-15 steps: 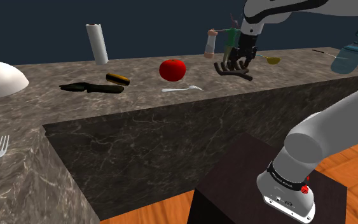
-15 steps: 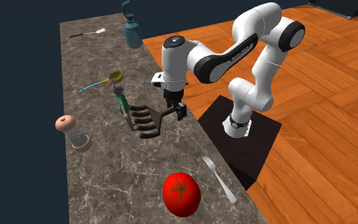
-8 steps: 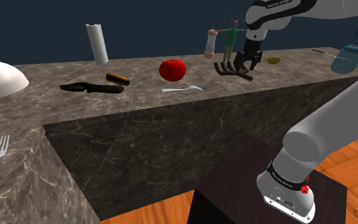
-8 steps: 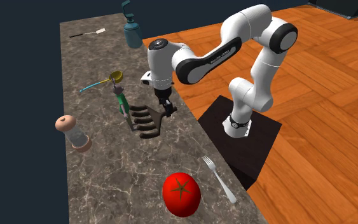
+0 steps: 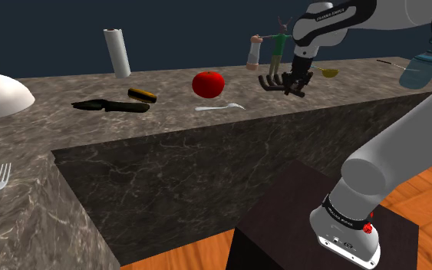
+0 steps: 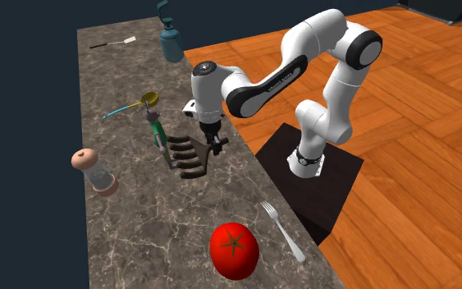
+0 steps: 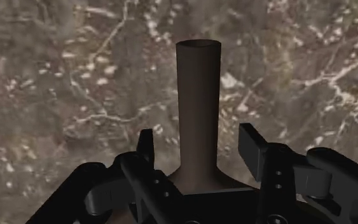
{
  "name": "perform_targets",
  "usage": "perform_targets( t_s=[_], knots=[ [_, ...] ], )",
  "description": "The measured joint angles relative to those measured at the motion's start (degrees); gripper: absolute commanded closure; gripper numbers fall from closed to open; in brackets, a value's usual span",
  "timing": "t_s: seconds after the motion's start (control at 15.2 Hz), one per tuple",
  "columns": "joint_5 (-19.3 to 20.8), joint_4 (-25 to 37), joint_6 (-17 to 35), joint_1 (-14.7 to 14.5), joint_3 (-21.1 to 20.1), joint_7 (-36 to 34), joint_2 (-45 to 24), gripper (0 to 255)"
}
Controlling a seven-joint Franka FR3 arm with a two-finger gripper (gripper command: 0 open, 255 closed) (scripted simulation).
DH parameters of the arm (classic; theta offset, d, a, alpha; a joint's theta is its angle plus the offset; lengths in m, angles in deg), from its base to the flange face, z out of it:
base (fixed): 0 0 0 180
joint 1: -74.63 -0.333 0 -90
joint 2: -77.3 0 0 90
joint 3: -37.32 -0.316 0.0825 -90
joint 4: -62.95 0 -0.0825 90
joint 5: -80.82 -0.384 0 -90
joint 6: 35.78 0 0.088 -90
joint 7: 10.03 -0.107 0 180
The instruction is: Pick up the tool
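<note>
Marble-veined bench [image 6: 139, 222] carries a dark brown tool [image 6: 186, 160] with curved tines and a round handle, lying near its floor-side edge. Claw [image 7: 199, 145] stands wide astride the handle, fingers [image 7: 147, 145] not touching it. From the wrist view, the claw's body hides the tines.

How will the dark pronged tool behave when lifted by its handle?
The pronged tool looks rigid, so it probably will not flex. Its round handle may twist in the gripper; the wide prong end could sag.
</note>
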Motion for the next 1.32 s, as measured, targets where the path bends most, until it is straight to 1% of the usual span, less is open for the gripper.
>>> perform_targets(
  t_s=[0.66, 1.32],
  knots=[
    [0.00, 0.12, -0.15, 0.01, 0.02, 0.04, 0.01, 255],
    [0.11, 5.94, -7.38, -0.13, -0.60, -0.28, 1.48, 255]
  ],
)
